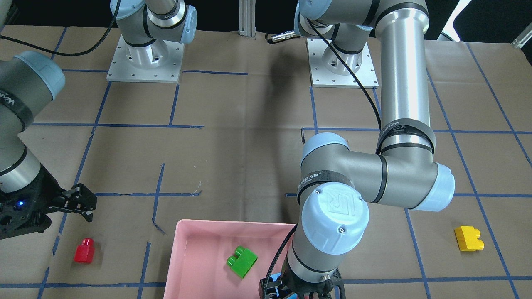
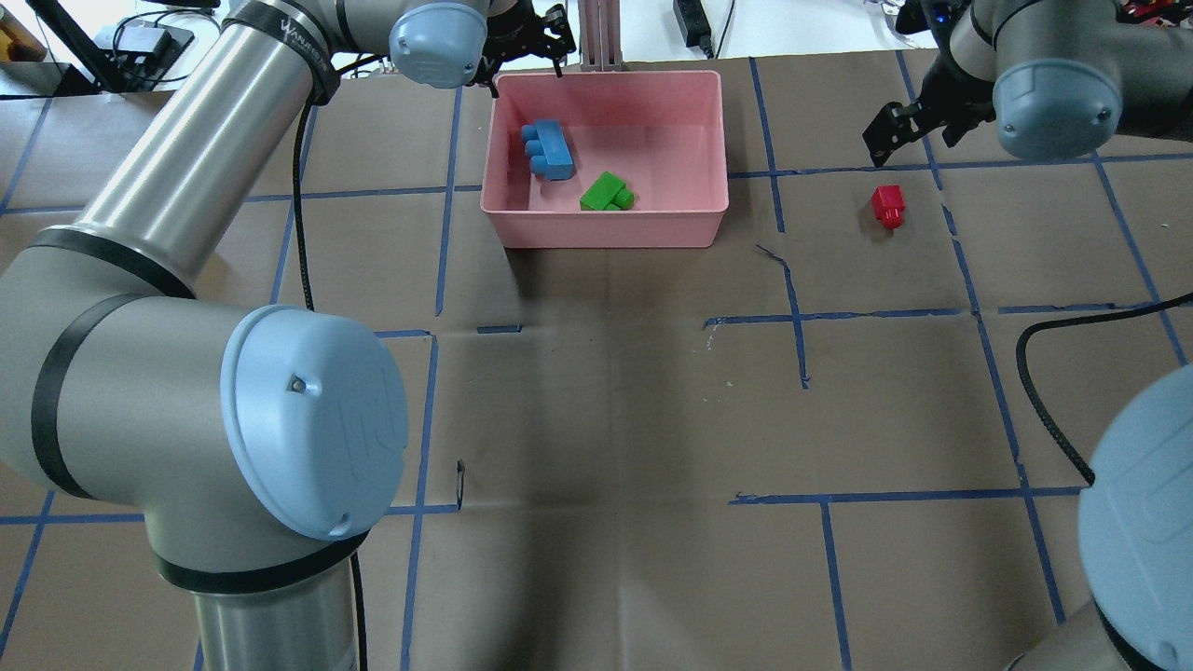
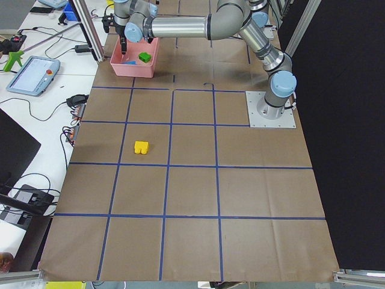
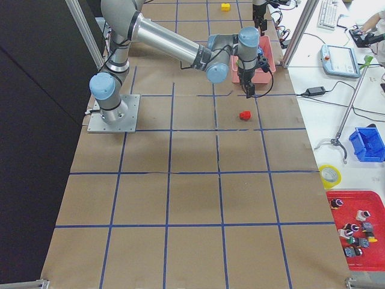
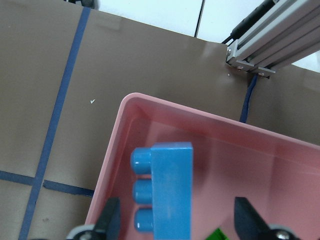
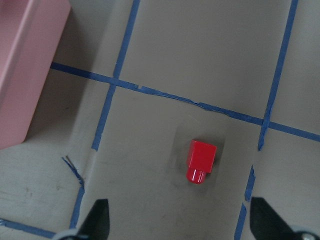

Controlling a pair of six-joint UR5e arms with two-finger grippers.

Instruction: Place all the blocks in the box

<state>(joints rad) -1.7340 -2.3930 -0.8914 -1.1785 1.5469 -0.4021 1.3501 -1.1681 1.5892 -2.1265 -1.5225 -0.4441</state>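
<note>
From the front, shows green block in the box, red block and yellow block outside on either side, so two left to fetch; from overhead, adds light blue block inside beside the green. At the left wrist, finds left gripper spread wide over that blue block, gripping nothing; at the right, right gripper spread, empty, near the red block, seemingly lined up to pick

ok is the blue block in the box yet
In. The blue block lies on the box floor near the green block; the left gripper is open, not gripping it.
</note>
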